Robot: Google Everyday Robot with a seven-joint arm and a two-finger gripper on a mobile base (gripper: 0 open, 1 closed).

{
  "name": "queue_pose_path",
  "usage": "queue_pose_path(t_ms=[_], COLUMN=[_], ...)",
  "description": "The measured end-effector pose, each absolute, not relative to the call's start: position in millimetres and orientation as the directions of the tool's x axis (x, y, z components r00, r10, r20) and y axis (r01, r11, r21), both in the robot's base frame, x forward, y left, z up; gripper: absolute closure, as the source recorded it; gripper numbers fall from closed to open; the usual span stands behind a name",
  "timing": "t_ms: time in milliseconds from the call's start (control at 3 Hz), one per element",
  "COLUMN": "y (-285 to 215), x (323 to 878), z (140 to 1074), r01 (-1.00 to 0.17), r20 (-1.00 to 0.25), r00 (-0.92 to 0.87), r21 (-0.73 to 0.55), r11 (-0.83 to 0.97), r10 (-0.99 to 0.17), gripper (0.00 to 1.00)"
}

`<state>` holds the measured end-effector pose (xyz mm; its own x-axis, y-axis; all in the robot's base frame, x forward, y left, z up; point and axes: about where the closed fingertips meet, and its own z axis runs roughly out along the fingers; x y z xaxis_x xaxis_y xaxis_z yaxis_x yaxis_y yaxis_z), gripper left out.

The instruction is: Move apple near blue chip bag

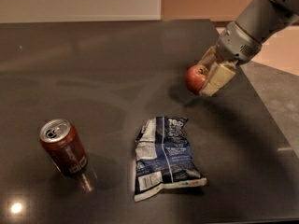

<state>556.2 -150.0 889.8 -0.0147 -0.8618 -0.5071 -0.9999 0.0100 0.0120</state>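
Note:
The small red apple (195, 79) is held between the cream fingers of my gripper (204, 80), lifted a little above the dark table at the right. The gripper is shut on it, with one finger (216, 79) showing on the apple's right side. The arm comes in from the upper right corner. The blue chip bag (165, 156) lies flat and crinkled on the table, below and to the left of the apple, about a hand's width away.
A red soda can (64, 146) stands upright at the left, well away from the bag. The dark table (93, 69) ends at an edge on the right, with grey floor (275, 92) beyond.

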Motion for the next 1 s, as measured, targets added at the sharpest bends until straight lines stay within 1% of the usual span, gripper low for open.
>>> queue_pose_path(t_ms=[333,1000], y=[-157,-157], x=[522,472], z=[884,852], r01=[-0.997,-0.986], r20=[-0.49,-0.469], r00=[0.048,0.082], r21=[0.031,0.092], r11=[-0.073,-0.141], r10=[-0.87,-0.879], gripper=[1.0,1.0])
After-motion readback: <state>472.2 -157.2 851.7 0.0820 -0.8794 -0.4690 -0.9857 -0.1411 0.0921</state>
